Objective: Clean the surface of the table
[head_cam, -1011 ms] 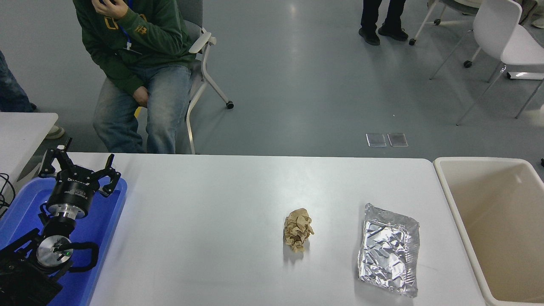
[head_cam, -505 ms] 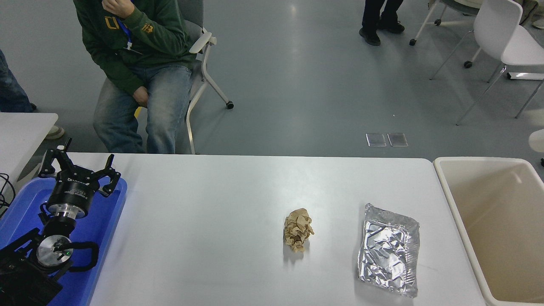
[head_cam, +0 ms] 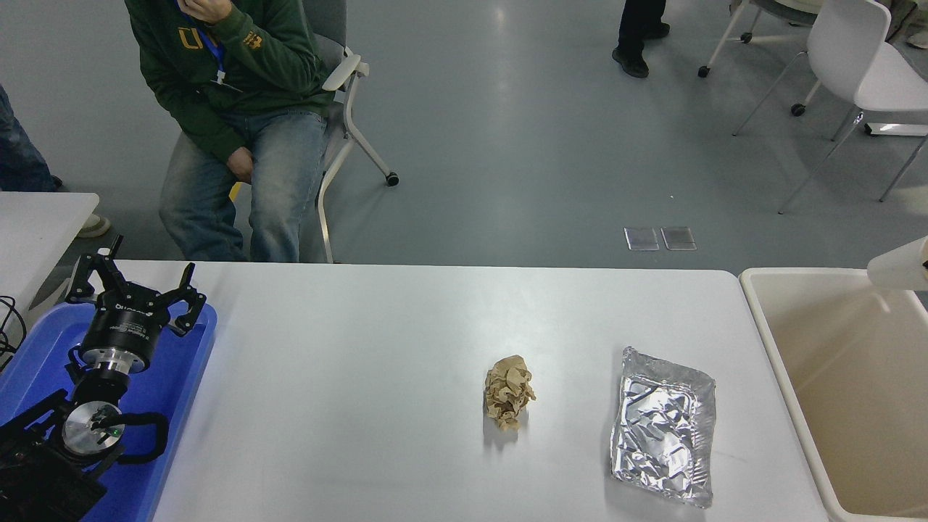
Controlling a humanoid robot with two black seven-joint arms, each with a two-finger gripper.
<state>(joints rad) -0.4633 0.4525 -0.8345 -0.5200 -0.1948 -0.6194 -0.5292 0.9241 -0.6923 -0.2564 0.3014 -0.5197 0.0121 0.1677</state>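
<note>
Now a pale, rounded object (head_cam: 899,264) has slid further in from the right edge of the view, hanging over the far corner of the beige bin (head_cam: 786,362); half a second ago only a sliver of it showed, and a second ago nothing. It is cut off by the frame, so I cannot tell what it is or whether the right arm is behind it; no right gripper can be made out. My guess is that something is being brought to the bin, which would suit clearing up.

The table surface (head_cam: 377,362), wide and white, fills the lower middle of the view. Two pieces of litter lie on it untouched: a crumpled brown paper ball (head_cam: 509,391) near the centre, and a flattened silver foil wrapper (head_cam: 663,424) to its right, close to the bin but not touching it. Both would have to go before the table counts as clean.

The left gripper (head_cam: 134,286) sits parked at the lower left above a blue tray (head_cam: 181,377), its fingers spread wide and holding nothing.

A person in a green sweatshirt (head_cam: 232,94) sits beyond the far edge. The bin's near end runs out of view, so its contents are only partly visible.
</note>
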